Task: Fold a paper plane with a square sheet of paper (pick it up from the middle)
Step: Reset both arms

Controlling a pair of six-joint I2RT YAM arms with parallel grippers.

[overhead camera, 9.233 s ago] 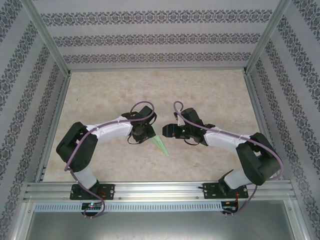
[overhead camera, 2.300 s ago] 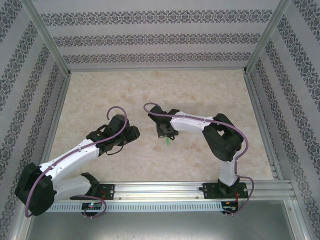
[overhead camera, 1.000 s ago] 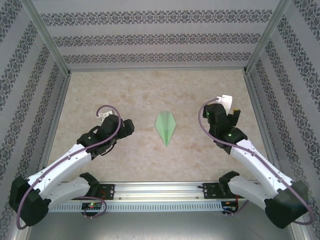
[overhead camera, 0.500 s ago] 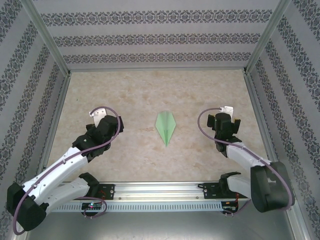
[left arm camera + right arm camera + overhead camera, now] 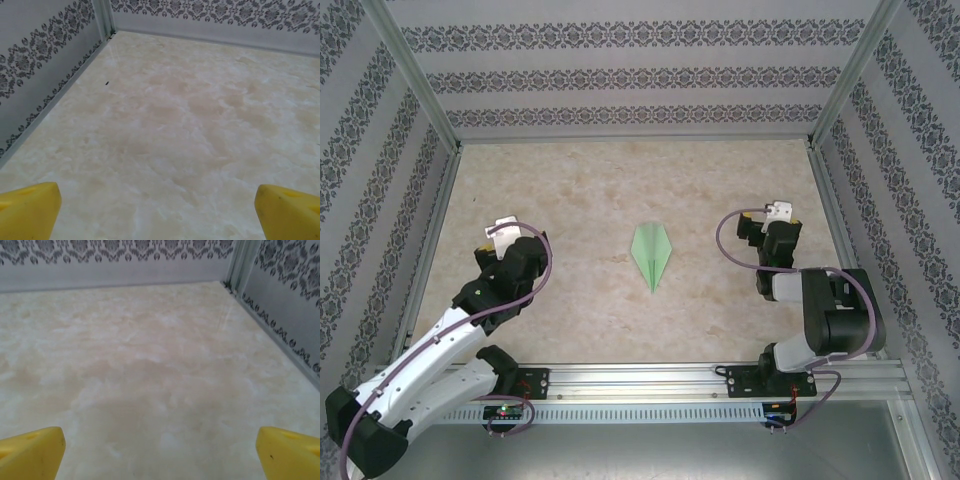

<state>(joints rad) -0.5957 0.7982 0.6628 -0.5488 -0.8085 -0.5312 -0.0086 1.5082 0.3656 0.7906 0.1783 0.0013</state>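
Note:
The paper plane (image 5: 652, 256), a slim pale green dart with a centre crease, lies flat mid-table, its pointed tip toward the near edge. The paper is folded into this dart, so a flat square sheet is out of view. My left gripper (image 5: 506, 243) sits well to the plane's left, drawn back over the table. My right gripper (image 5: 776, 236) sits well to its right. In the left wrist view the yellow fingertips (image 5: 27, 210) stand far apart over bare table. The right wrist view shows the same wide gap between its yellow fingertips (image 5: 30, 452). Both grippers are open and hold nothing.
The beige marble-look tabletop (image 5: 620, 190) is fenced by patterned walls (image 5: 620, 75) with aluminium corner posts (image 5: 415, 75). The left wall (image 5: 45, 60) runs close to the left arm. The right wall (image 5: 285, 305) runs close to the right arm.
The right gripper, which hovered over the plane, let it go on the table. Both arms then pulled back and outward toward the side walls. The plane has lain still for the last second.

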